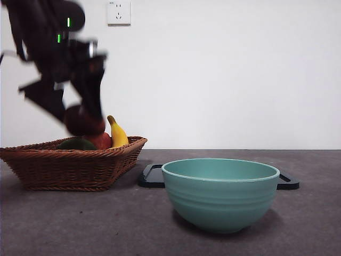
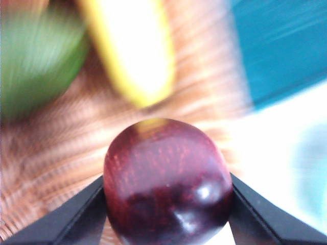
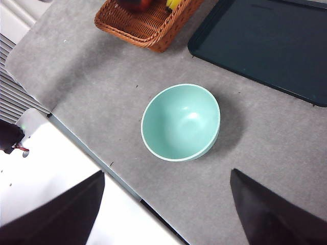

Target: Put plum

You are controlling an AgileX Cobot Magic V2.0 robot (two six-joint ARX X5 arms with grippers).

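The plum (image 2: 167, 182) is round, so it has no long axis to speak of and no clear way of pointing; in the left wrist view its glossy dark maroon skin fills the space between the two black jaws of the left claw (image 2: 167, 204), which are clenched against its two sides; the fruit sits right at the tips, touching both jaws. In the front view the left claw (image 1: 85, 114) hangs from a dark, blurred arm with the plum (image 1: 84, 124) in its grip, just above the fruit in the wicker basket (image 1: 69, 165); below the claw lie a banana (image 1: 118, 133), a red fruit (image 1: 100, 141) and a dark green fruit (image 1: 76, 143). The right claw (image 3: 166, 204) hovers high over the grey desk (image 3: 271, 153) with its jaws spread wide and holding nothing; a mint bowl (image 3: 181, 122) stands beneath it, a dark tray (image 3: 265, 41) beyond the bowl.
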